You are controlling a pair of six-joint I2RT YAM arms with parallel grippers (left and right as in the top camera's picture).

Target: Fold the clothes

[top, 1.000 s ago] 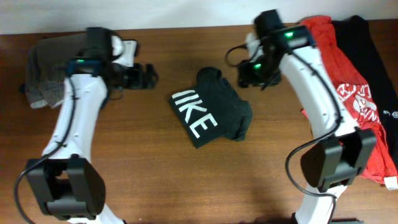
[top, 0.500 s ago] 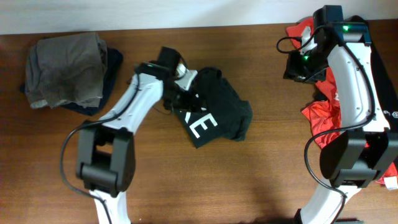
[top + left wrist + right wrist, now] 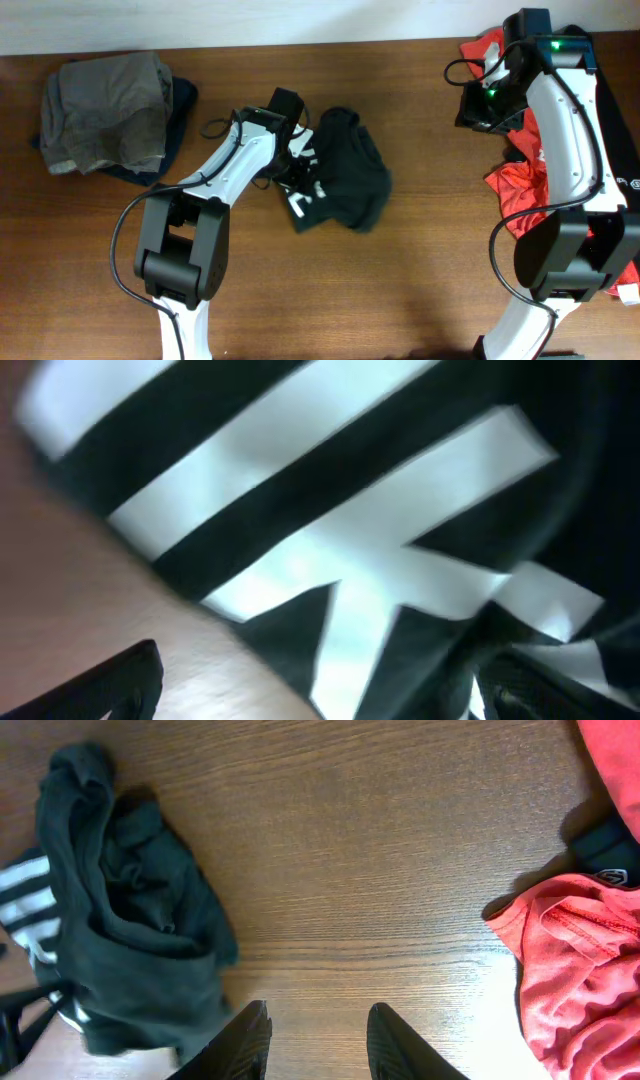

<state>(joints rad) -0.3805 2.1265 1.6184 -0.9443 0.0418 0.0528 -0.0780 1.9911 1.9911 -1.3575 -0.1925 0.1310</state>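
Mid-desk (image 3: 400,290): black shirt (image 3: 350,180) lies bunched, its white lettering crumpled along the left edge. Left claw (image 3: 300,172) sits low on that edge, fingers spread wide astride the lettered cloth, not pinched shut on it. Farther back, right claw (image 3: 318,1045) hangs over bare wood, parted, holding nothing. Back left: grey folded pile (image 3: 105,110) atop something dark. Back right: red garment (image 3: 520,185) heaped beside a black garment (image 3: 612,90).

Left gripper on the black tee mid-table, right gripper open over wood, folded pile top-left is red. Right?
No. The folded pile at top-left is grey, not red; the overhead view shows it. Left gripper on the black tee and right gripper open over wood both hold.
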